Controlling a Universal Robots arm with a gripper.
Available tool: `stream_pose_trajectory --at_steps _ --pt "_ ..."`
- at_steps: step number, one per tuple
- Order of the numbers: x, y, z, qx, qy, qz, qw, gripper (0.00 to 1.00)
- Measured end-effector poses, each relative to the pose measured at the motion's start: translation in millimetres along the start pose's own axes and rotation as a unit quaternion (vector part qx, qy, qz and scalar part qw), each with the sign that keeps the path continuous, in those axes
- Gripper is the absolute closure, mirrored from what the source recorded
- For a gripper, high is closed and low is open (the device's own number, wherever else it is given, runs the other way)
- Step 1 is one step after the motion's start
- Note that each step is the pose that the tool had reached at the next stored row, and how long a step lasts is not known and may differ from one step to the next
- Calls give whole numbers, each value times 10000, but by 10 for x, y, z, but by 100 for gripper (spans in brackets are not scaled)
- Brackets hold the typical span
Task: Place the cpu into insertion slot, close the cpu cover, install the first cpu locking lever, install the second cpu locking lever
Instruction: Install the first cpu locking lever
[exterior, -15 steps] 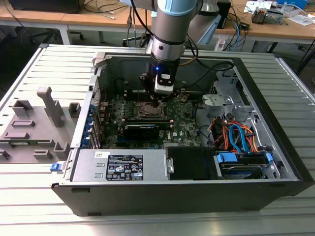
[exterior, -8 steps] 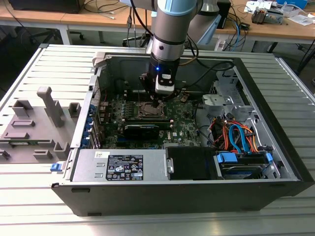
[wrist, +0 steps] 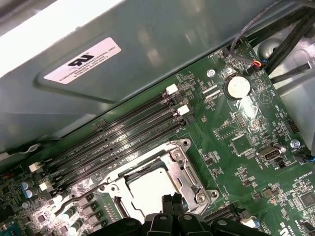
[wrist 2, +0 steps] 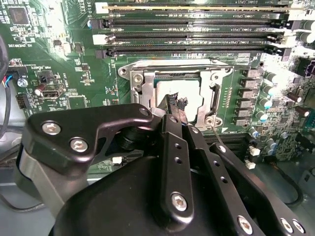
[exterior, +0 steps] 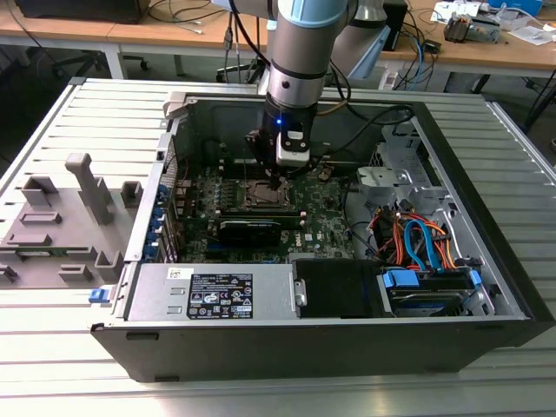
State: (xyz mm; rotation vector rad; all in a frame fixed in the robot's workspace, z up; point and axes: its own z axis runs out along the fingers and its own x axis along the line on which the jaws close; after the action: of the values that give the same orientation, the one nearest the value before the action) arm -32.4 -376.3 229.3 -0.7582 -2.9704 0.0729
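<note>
Your hand [wrist 2: 176, 109] hangs directly above the slot [wrist 2: 174, 91], fingers pinched narrow and holding nothing; the cpu [wrist 2: 189, 93] lies seated inside, under the closed cover [wrist 2: 216, 83].

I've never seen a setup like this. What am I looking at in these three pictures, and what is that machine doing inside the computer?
The machine is a robot arm reaching down into an opened computer case that lies on a metal table. The exterior view comes from a camera standing off the arm; both wrist views come from cameras riding on the arm, looking down at the green circuit board. The black claw at the arm's end hovers right over the processor socket, where a pale square chip sits framed by a silvery metal cover. Long black memory slots run beside the socket. The claw is shut and pinches nothing. Grey plastic holders stand on the table beside the case.
</note>
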Motion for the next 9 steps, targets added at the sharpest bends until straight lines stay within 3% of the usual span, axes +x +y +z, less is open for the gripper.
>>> stream_pose_trajectory --at_steps 9 --pt "0 0 0 6 -8 -141 9999 89"
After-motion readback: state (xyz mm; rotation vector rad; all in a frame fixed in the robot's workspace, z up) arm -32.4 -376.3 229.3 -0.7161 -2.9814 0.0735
